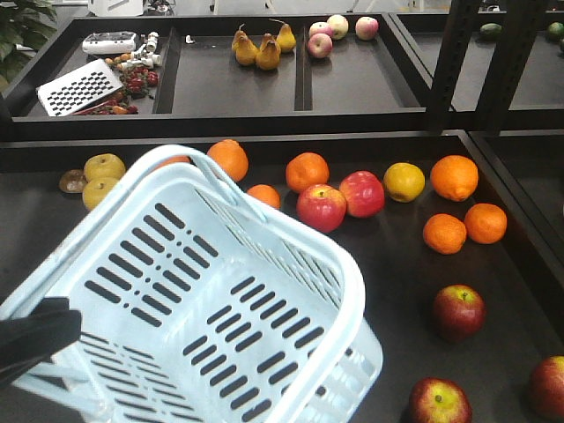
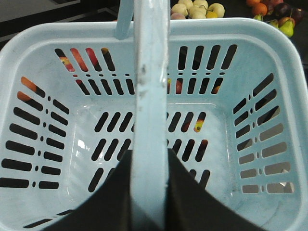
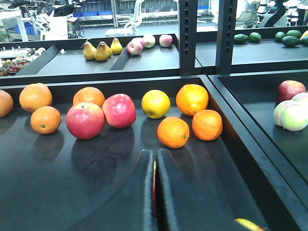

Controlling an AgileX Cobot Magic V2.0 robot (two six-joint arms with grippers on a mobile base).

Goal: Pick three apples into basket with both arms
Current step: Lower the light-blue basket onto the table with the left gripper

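Observation:
The pale blue slotted basket hangs tilted over the front left of the dark shelf. My left gripper is shut on its handle, and the basket holds nothing. Three dark red apples lie at the front right: one nearer the middle, one at the bottom edge, one cut by the right edge. My right gripper is shut and holds nothing, low over the shelf. A red sliver shows through its gap. It is out of the front view.
Two brighter pink-red apples and several oranges sit mid-shelf with a yellow fruit. A raised divider bounds the shelf on the right. Pears lie on the back shelf.

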